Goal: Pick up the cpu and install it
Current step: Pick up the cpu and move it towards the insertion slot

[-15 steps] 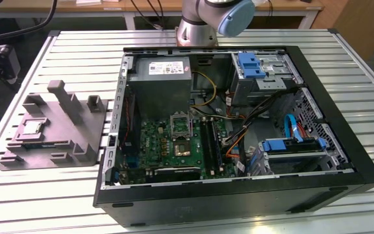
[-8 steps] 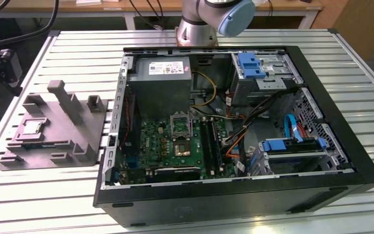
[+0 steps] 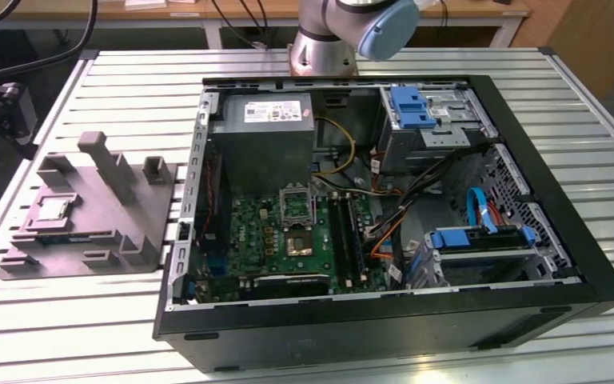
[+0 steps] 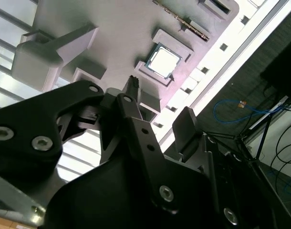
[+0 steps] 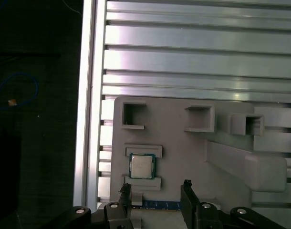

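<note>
The small, flat, square cpu (image 5: 141, 166) with a shiny silver top lies in a shallow pocket of the smooth grey plastic tray (image 5: 183, 152) on the ribbed metal table (image 5: 193, 57). The black metal gripper (image 5: 156, 191) hangs close over it, fingers part open, probably not touching it.
</note>
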